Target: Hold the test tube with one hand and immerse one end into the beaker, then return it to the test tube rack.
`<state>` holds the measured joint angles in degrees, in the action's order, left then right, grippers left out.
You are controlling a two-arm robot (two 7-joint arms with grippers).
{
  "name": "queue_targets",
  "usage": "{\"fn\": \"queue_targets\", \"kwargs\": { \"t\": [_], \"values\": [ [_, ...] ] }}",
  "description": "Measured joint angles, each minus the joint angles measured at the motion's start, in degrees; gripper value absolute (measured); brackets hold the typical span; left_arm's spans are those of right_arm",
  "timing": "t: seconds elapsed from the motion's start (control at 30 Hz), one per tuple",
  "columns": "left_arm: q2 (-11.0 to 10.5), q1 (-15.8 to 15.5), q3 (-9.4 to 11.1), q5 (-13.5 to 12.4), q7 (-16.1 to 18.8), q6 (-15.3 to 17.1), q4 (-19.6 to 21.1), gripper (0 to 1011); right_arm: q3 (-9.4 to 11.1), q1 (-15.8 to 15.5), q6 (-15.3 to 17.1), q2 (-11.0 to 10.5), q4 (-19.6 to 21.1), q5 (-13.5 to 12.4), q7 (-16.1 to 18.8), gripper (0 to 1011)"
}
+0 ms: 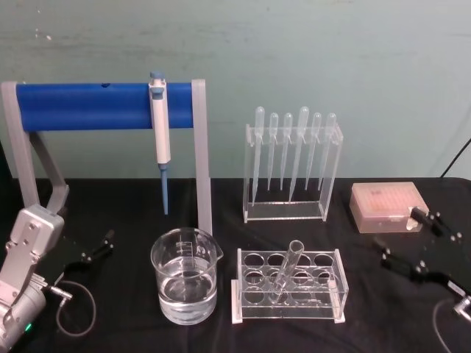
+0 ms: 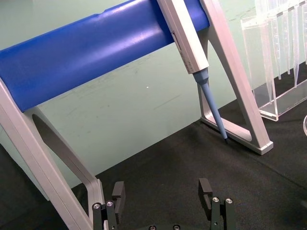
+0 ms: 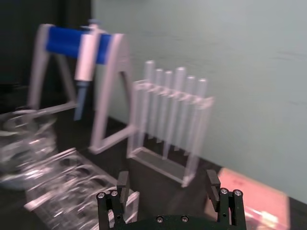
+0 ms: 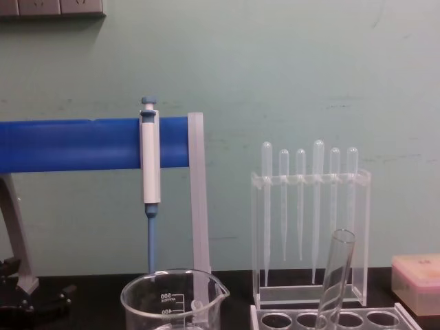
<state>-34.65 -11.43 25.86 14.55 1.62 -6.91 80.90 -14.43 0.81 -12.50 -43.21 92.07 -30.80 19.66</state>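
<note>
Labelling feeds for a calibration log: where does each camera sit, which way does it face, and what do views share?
Left wrist: on the left arm, facing stand and pipettor; left gripper open.
Right wrist: on the right arm, facing pipettes; right gripper open.
Head: high, looking down at beaker and tube; both grippers at the edges.
Chest: low, looking level across; shares tube, beaker, pipettor with head.

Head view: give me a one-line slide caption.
Test tube leaning in the rack beside the beaker of clear liquid; left tool and right tool open at either side.
</note>
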Motion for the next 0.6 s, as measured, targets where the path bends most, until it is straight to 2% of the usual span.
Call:
{"fn": "queue_targets", "kwargs": {
  "t": [0.13, 0.27, 0.47, 0.6],
  "values": [
    [0.0, 0.0, 0.0, 0.0, 0.0, 0.0, 0.0, 1000, 0.2, -0.9, -1.1, -2.2, -0.1, -1.7, 6.3, 1003],
    [0.0, 0.0, 0.0, 0.0, 0.0, 0.0, 0.0, 1000, -0.9, -0.9, -3.0, -3.7, -0.9, -2.2, 13.7, 1003],
    [0.0, 0.0, 0.0, 0.0, 0.0, 0.0, 0.0, 1000, -3.0, 0.7, -4.8, -3.4, -2.1, -1.1, 20.0, 1003],
    [0.0, 0.0, 0.0, 0.0, 0.0, 0.0, 0.0, 1000, -5.0, 3.0, -5.3, -1.9, -3.0, 0.0, 24.1, 1002]
  ]
}}
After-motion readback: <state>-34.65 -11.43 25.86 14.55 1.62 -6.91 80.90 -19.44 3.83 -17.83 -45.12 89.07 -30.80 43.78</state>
